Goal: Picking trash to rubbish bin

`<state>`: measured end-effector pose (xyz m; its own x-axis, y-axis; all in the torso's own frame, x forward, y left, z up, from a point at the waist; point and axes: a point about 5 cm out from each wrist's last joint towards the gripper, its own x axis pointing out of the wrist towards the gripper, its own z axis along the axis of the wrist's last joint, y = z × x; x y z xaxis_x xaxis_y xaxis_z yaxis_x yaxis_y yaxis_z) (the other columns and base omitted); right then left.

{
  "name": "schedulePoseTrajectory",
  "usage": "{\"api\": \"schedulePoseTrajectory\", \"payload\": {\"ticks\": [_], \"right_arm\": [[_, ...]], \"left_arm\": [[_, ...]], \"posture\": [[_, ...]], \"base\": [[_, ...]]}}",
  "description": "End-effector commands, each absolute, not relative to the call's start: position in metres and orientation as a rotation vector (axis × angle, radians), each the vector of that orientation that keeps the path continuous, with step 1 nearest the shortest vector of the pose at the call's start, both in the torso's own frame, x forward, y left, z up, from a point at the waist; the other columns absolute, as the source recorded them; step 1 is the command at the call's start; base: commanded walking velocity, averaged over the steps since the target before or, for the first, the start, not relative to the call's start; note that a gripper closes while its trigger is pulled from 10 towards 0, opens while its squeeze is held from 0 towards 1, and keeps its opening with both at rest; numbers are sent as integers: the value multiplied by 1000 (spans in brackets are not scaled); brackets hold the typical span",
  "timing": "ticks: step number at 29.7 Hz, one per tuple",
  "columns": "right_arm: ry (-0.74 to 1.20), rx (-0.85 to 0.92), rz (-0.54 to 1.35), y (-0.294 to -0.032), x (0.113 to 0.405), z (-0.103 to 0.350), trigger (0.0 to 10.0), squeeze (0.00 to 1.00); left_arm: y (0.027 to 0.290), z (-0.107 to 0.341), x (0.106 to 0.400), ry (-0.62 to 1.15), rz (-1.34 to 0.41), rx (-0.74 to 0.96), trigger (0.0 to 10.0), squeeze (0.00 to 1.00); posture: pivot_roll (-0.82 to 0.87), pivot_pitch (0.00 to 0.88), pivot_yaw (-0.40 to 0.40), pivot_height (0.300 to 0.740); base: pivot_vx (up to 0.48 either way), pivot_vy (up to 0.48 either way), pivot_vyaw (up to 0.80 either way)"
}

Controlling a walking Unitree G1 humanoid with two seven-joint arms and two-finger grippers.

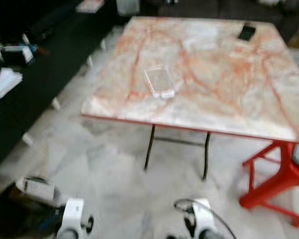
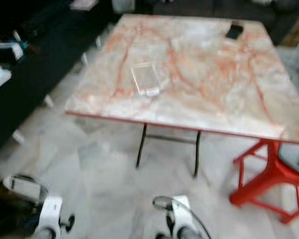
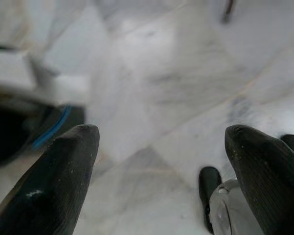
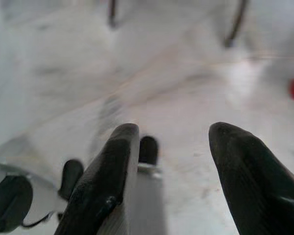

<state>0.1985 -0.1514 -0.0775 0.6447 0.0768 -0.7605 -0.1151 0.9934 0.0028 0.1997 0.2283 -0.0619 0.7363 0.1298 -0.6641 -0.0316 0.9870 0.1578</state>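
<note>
A clear plastic container lies on the near left part of a marble table with a red edge. It is empty as far as the blur lets me tell. Both arms hang low in front of the table, the left arm and the right arm above the pale floor. In the left wrist view my left gripper is open, with only floor tiles between its fingers. My right gripper is open too and holds nothing. A dark round container stands on the floor beside my left arm.
A black phone lies at the table's far right corner. A red stool frame stands under the table's right side, and thin black legs under its middle. Dark furniture with papers runs along the left.
</note>
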Motion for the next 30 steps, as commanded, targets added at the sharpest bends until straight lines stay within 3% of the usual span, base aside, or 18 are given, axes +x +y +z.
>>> {"api": "schedulePoseTrajectory", "payload": {"ticks": [1, 6, 14, 19, 23, 25, 30], "right_arm": [[882, -37, 120, -145, 193, -81, 10000, 0], [846, -27, 128, -143, 201, -76, 10000, 0], [691, -41, 153, -138, 233, -55, 10000, 0], [505, -31, 192, -133, 266, -26, 10000, 0], [470, -34, 196, -132, 271, -20, 10000, 0], [247, -21, 227, -126, 299, 16, 10000, 0], [36, -14, 223, -126, 314, 49, 10000, 0]], "left_arm": [[231, -65, 194, 761, 107, 127, 10000, 0], [224, -54, 212, 683, 56, 152, 10000, 0], [218, -38, 236, 571, 24, 158, 10000, 0], [213, -14, 257, 395, 9, 170, 10000, 0], [212, -10, 260, 365, 3, 168, 10000, 0], [206, 20, 279, 170, 15, 175, 10000, 0], [196, 49, 283, -14, -4, 209, 10000, 0]], "posture": [[146, 137, 25, 740], [143, 138, 29, 740], [142, 136, 30, 740], [135, 133, 30, 740], [135, 133, 30, 740], [129, 124, 25, 740], [124, 115, 20, 740]], "base": [[0, 0, -775], [0, 0, -641], [0, 0, 0], [0, 0, 0], [0, 0, 0], [0, 0, 0], [0, 0, 0]]}}
